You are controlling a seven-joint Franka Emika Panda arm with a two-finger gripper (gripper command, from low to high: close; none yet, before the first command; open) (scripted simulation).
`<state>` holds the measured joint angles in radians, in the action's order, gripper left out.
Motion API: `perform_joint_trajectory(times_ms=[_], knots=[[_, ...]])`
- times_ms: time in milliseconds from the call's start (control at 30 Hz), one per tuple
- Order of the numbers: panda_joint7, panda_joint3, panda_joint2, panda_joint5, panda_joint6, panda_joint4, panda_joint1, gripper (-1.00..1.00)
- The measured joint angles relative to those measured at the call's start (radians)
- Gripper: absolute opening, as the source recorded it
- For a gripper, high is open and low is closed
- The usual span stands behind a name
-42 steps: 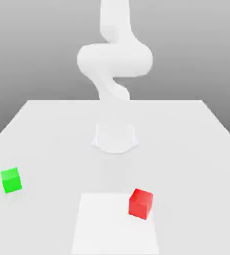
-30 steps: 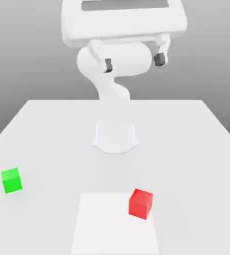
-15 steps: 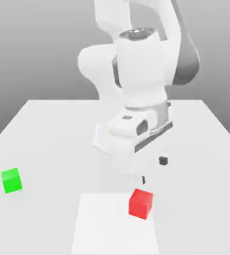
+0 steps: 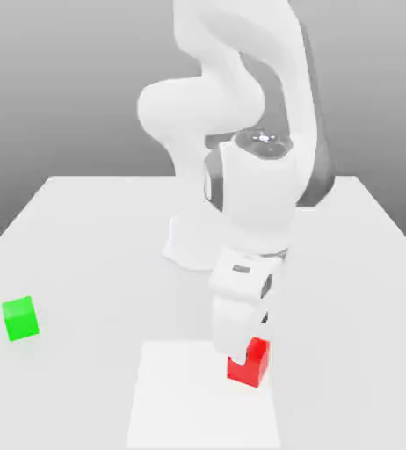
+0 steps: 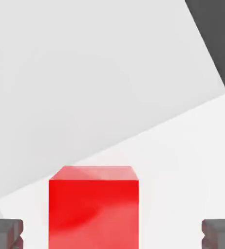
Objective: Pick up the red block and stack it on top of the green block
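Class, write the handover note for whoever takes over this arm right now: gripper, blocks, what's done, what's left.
Gripper: open, down over the red block, fingers either side with gaps, nothing held.
Red block: on the paler square patch of the table.
Green block: alone at the exterior view's left.
Done: gripper lined up on the red block.
Left: close, lift, carry over, stack on the green block.

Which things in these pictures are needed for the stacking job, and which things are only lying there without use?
Needed for the job:
- red block, between the open gripper fingers
- green block, alone at the exterior view's left

Only lying there:
- pale square patch under the red block
- table
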<state>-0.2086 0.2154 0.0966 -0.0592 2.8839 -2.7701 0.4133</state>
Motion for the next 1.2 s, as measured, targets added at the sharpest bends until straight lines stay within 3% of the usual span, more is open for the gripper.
perform_joint_trajectory(times_ms=[267,300,533,900,1200], knots=[[-0.073,-0.094,0.129,-0.105,0.107,0.007,-0.068,0.0],[-0.081,-0.109,0.144,-0.117,0.12,0.007,-0.079,-1.0],[-0.08,-0.112,0.146,-0.116,0.12,0.007,-0.082,-1.0],[0.017,-0.025,-0.018,0.023,-0.016,-0.003,-0.03,-1.0],[0.018,0.009,-0.102,0.066,-0.096,-0.028,-0.01,-1.0]])
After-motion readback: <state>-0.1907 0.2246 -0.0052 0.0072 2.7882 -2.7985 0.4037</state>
